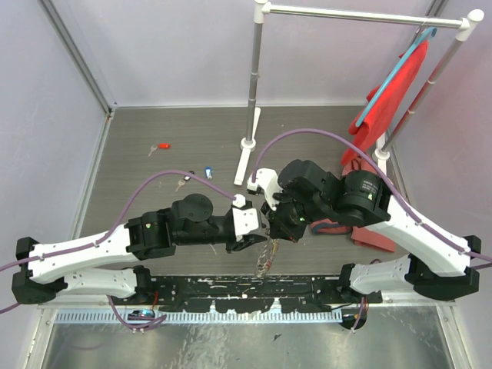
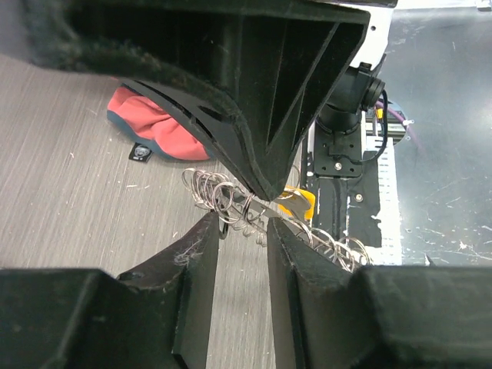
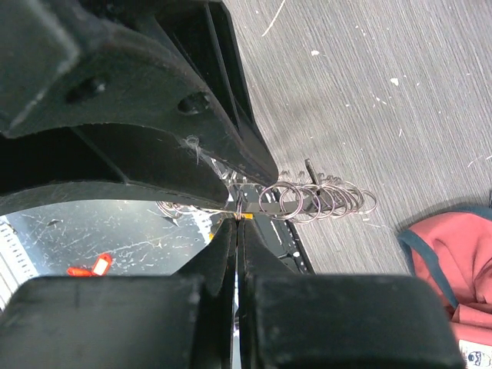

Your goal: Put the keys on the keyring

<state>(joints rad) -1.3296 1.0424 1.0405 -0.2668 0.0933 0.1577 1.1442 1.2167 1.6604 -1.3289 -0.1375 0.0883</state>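
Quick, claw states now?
Left claw: slightly apart at the keyring; grip cannot be told.
Right claw: closed on the keyring.

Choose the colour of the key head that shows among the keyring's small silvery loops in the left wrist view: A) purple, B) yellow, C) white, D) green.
B: the head of the yellow key shows right beside the silvery loops of the keyring, and no green, white or purple key head appears there.
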